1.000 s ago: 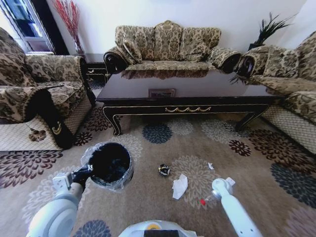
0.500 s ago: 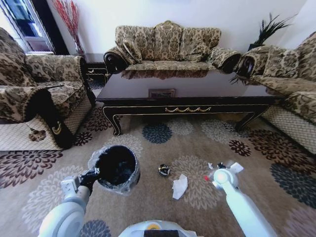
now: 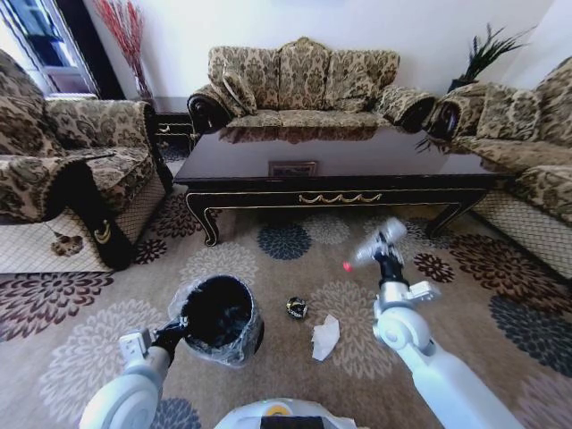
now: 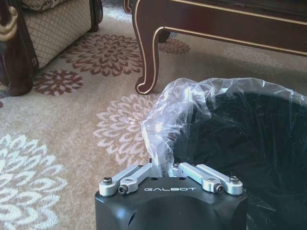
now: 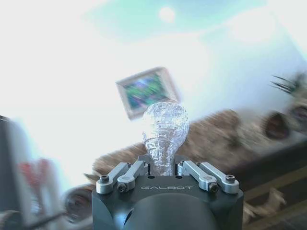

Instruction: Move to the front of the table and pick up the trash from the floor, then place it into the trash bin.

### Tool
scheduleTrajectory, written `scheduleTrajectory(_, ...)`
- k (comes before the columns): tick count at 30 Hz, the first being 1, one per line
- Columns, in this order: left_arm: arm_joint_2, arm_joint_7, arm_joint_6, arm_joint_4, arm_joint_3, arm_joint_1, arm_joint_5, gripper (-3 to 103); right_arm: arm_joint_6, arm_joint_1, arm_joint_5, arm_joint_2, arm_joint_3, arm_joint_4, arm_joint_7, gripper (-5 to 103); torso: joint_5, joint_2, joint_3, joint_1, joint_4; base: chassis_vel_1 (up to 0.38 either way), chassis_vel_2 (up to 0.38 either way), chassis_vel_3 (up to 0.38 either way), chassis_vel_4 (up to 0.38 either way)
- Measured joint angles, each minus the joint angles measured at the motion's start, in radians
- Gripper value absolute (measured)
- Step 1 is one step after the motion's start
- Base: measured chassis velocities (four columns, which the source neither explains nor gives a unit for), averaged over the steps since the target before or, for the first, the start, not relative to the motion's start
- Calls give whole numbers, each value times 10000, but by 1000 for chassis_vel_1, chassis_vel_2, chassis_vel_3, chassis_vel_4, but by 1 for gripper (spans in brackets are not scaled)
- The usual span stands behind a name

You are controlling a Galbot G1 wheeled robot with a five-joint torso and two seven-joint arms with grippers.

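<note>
The black trash bin [image 3: 221,315] with its clear bag stands on the carpet at the front left. My left gripper [image 3: 175,332] is shut on the bag at the bin's rim [image 4: 162,143], pinched between its jaws [image 4: 163,166]. My right gripper [image 3: 384,254] is raised above the carpet and shut on a clear plastic bottle [image 3: 370,242] whose red cap [image 3: 347,266] points left; the wrist view has the bottle [image 5: 165,127] sticking out of the gripper [image 5: 163,168]. Crumpled white paper [image 3: 325,338] and a small black-yellow round piece [image 3: 297,307] lie on the floor between the arms. The dark table [image 3: 340,170] stands beyond them.
Patterned sofas ring the table: one at the left [image 3: 71,179], one at the back [image 3: 304,85], one at the right [image 3: 527,152]. A carved table leg [image 4: 146,48] stands close behind the bin. The flowered carpet [image 3: 295,259] stretches open in front of the table.
My right arm has lifted the bottle off the floor and swung it up and forward. My left gripper has dragged the bin a little to the right and nearer.
</note>
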Motion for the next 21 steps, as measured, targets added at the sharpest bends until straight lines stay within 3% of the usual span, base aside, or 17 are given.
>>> scheduleTrajectory(5, -234, 76, -2, 122, 63, 79, 162, 3, 467, -215, -1348, -249, 33, 1147, -936, 21, -1, -1, 0, 0, -2, 0, 0, 0, 0)
scheduleTrajectory(13, -524, 220, -2, 357, 448, 19, 320, 3, 1013, -383, -1783, -964, -241, 1752, -2687, 21, -2, 0, 0, 0, -4, 0, 0, 0, 0)
scheduleTrajectory(21, -509, 574, -153, 523, 719, -291, 732, 3, 1451, 1362, -2021, -549, -2920, 229, -3776, 21, 0, -1, 0, 0, 1, 0, 0, 0, 0)
